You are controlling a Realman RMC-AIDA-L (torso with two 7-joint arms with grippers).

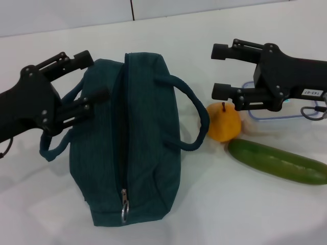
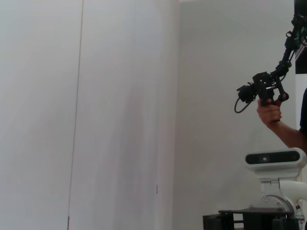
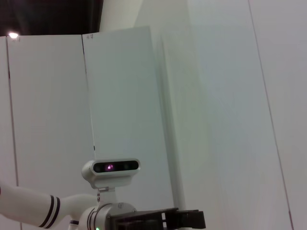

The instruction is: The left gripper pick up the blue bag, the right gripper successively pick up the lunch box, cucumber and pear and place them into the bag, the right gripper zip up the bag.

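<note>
Teal fabric sags at mid-table: the bag [image 1: 127, 143] lies zipper-up, its near handle [image 1: 61, 138] looping beneath the left gripper [image 1: 94, 76] at nine o'clock. Those fingers gape wide, holding nothing; if they close off the strap, the bag could slump shut. At three o'clock the right gripper [image 1: 220, 71], also spread and empty, hovers over the lunch box [image 1: 271, 112], just past the pear [image 1: 224, 122] and cucumber [image 1: 278, 161].
</note>
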